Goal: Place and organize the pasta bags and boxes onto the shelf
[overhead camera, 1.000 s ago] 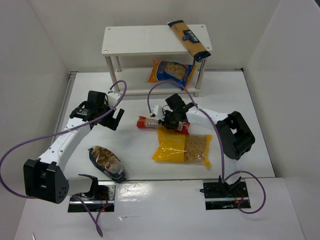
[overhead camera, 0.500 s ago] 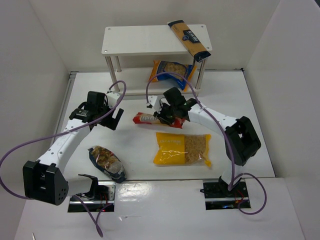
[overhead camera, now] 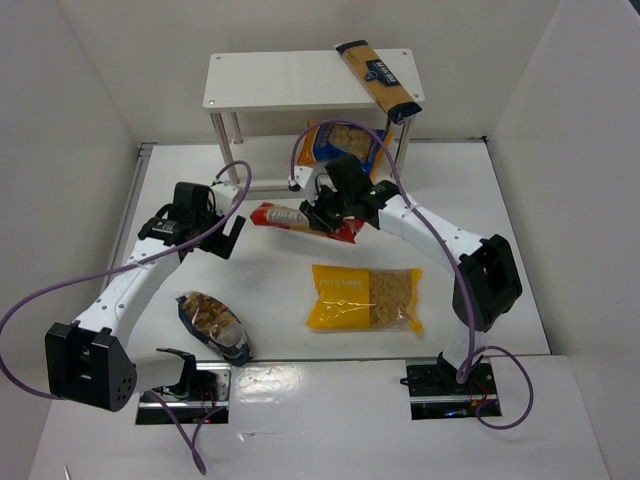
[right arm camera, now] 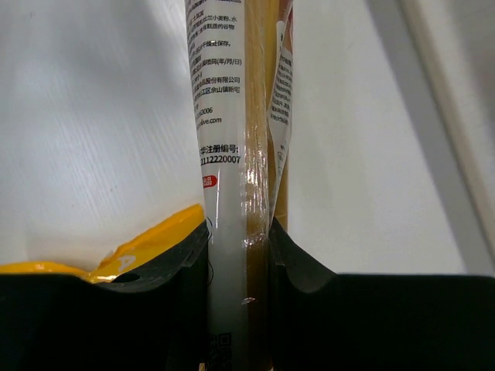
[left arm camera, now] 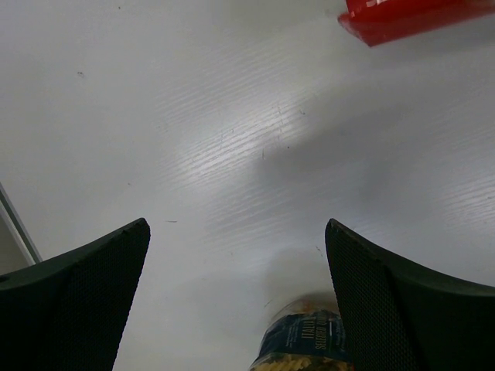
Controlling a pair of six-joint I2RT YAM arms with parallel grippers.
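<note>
Jaws of the right gripper (overhead camera: 325, 215) pinch the long narrow red pasta pack (overhead camera: 285, 217) near the white 2-tier shelf (overhead camera: 270, 80); left gripper (left arm camera: 237, 228) gapes empty. Already the tan-and-navy spaghetti pack (overhead camera: 378, 80) and blue-orange bag (overhead camera: 345, 143) sit shelved; 3 remain.

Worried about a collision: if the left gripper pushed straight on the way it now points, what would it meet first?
Probably bare table: the left gripper is open, with the red pack and dark-blue bag lying off that line.
</note>
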